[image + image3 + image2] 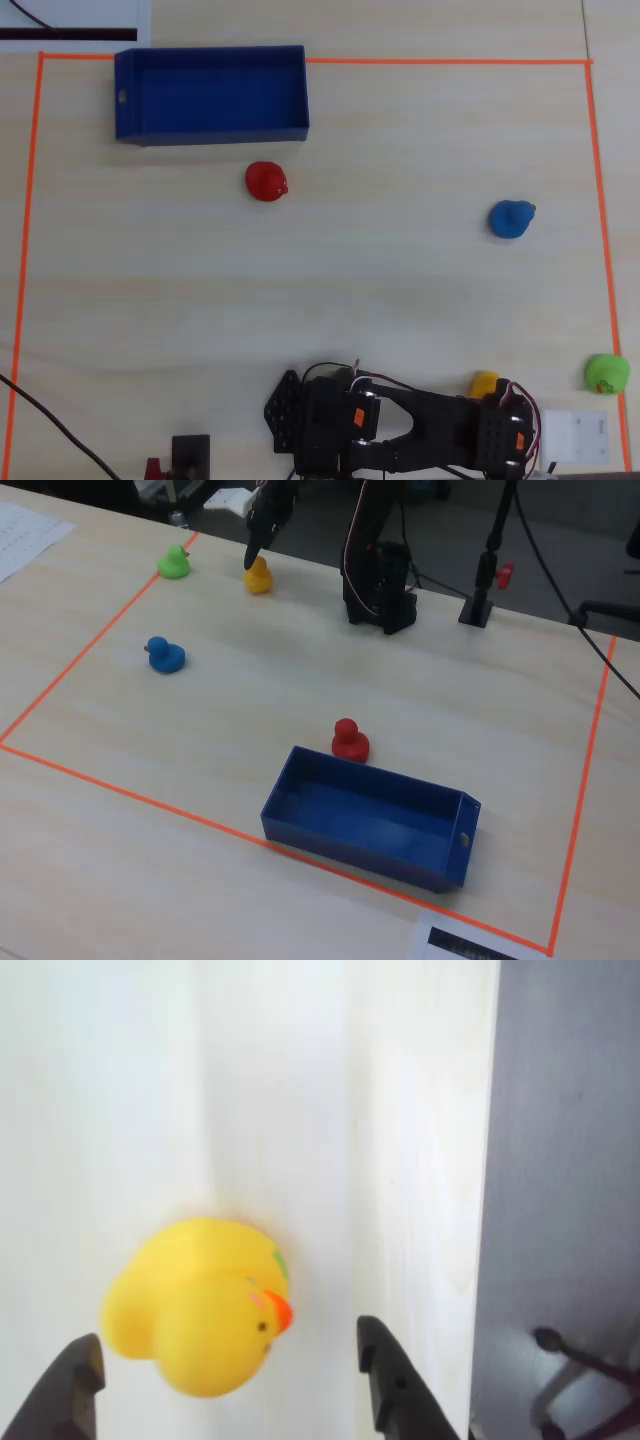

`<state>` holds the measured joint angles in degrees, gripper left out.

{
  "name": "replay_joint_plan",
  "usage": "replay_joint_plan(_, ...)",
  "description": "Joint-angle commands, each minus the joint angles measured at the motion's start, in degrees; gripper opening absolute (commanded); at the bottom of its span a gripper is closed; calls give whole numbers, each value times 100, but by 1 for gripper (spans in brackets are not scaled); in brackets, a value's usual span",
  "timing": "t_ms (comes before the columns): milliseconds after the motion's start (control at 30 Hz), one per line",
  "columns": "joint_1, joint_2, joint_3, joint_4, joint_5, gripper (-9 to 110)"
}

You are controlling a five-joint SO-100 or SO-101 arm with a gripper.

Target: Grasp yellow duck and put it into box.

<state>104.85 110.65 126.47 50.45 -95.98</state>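
- Hand (230, 1375): open, seen from the wrist view with its two dark fingertips (385, 1365) spread at the lower edge of the picture; nothing is gripped.
- Yellow duck (200, 1305): rests on the pale wooden desk (400, 1110) between the spread fingertips and slightly ahead of them, closer to the left one in the wrist view; its orange beak points toward the right fingertip. Whether either fingertip touches it cannot be told.
- In the overhead view the yellow duck (484, 384) shows just past the arm's dark wrist, partly covered by it; in the fixed view the hand (252, 555) hangs right above the yellow duck (258, 577).
- Box (210, 95): dark blue, low-walled, empty, lying well apart from the hand at the opposite edge of the area bounded by orange tape (450, 62).
- Red duck (266, 181): on the desk just beside the box wall that faces the hand.
- Blue duck (511, 219): between the hand and the far tape line, nearer the hand than the red duck is.
- Green duck (606, 373): near the hand, just beyond the yellow duck, by the tape line.
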Motion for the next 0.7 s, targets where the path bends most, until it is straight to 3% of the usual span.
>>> replay_joint_plan(0, 167, -53, 9, -18, -123, 36)
replay_joint_plan(667, -149, 88, 0, 167, 88, 34)
